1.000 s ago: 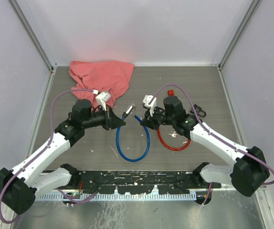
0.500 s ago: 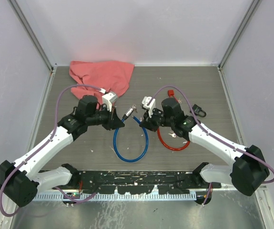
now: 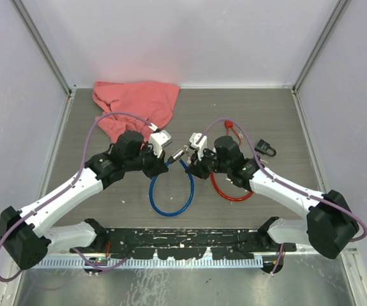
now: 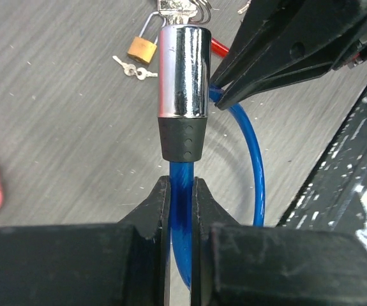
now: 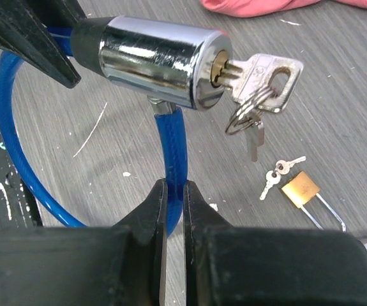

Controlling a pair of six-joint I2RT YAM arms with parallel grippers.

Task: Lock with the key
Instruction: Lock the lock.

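A grey wood-grain table (image 3: 279, 121) carries everything, its surface scratched and dotted with white flecks (image 5: 126, 173). A crumpled pink cloth (image 3: 135, 105) lies at the far left. A red cable lock (image 3: 228, 194) lies coiled right of centre, with a black padlock (image 3: 266, 148) near it on the right. A small brass padlock (image 5: 298, 188) lies open with two tiny keys (image 5: 276, 173) just beside it. The loop of the blue cable lock (image 3: 170, 210) hangs low to the table; whether it touches cannot be told.

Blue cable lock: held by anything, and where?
Both: left gripper pinches the blue cable just behind the lock cylinder; right gripper pinches its other end near the cylinder.
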